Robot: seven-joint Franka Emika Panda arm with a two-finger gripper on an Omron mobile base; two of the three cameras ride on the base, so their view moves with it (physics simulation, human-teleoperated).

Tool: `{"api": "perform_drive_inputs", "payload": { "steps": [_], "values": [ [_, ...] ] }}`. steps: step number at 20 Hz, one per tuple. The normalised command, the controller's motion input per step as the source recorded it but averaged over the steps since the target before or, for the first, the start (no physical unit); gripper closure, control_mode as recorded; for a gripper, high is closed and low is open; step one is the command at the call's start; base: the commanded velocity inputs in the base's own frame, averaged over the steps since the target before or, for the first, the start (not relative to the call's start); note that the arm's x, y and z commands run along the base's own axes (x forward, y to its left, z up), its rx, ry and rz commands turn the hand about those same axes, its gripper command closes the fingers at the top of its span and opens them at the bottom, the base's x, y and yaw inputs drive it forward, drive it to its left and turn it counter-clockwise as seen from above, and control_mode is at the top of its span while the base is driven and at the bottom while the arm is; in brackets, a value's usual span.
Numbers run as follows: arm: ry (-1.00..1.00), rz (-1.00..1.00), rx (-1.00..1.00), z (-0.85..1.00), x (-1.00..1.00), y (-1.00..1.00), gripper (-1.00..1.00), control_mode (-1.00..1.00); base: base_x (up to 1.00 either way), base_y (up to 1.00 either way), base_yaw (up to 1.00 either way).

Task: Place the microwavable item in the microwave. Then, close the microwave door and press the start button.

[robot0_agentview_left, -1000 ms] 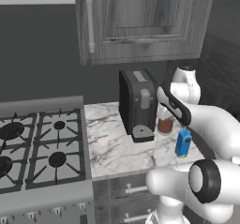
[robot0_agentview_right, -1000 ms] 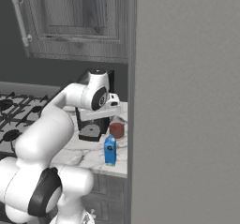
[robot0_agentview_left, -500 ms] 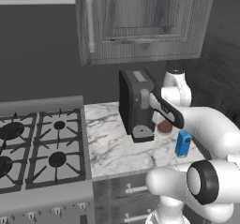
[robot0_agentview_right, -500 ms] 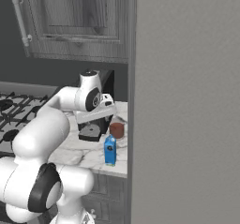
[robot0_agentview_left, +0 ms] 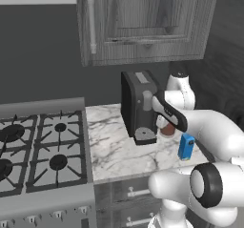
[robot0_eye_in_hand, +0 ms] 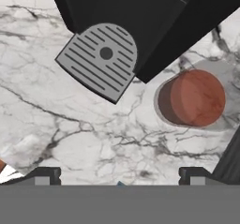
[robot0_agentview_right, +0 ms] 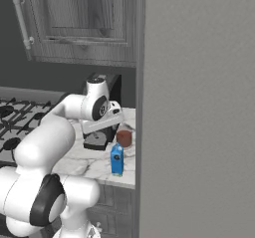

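Observation:
The microwavable item, a reddish-brown cup, stands upright on the marble counter right beside the black coffee machine. It also shows as the cup behind my forearm and as the cup under my hand. My gripper hangs above the counter, pointing down, open, with nothing between its fingers. The cup lies ahead and to the right of the gap between the fingertips. The microwave and the microwave door are out of view.
The coffee machine with its round grey drip tray stands close to the left of the cup. A blue boxy bottle is near the counter's front edge. A gas stove lies left, wall cabinets overhead, a tall grey panel right.
My hand has shifted left and lower, closer to the coffee machine and above the cup. The jaws stayed open; the cup and bottle have not moved.

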Motion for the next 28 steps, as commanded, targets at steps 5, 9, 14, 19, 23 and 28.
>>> {"api": "perform_drive_inputs", "payload": {
  "steps": [5,9,14,19,23,28],
  "values": [
    [-0.04,0.09,0.00,-0.01,0.01,-0.15,-1.00,-1.00,0.00,0.00,0.00],
    [0.00,0.09,0.00,-0.02,0.07,-0.19,-1.00,-1.00,0.00,0.00,0.00],
    [0.00,0.07,0.00,-0.13,0.23,-0.03,-1.00,-1.00,0.00,0.00,0.00],
    [0.00,0.06,0.00,-0.16,0.24,0.00,-1.00,-1.00,0.00,0.00,0.00],
    [0.00,0.07,0.00,-0.20,0.10,-0.01,-1.00,-1.00,0.00,0.00,0.00],
    [0.01,0.06,0.00,-0.27,0.02,-0.07,-1.00,-1.00,0.00,0.00,0.00]
  ]
}}
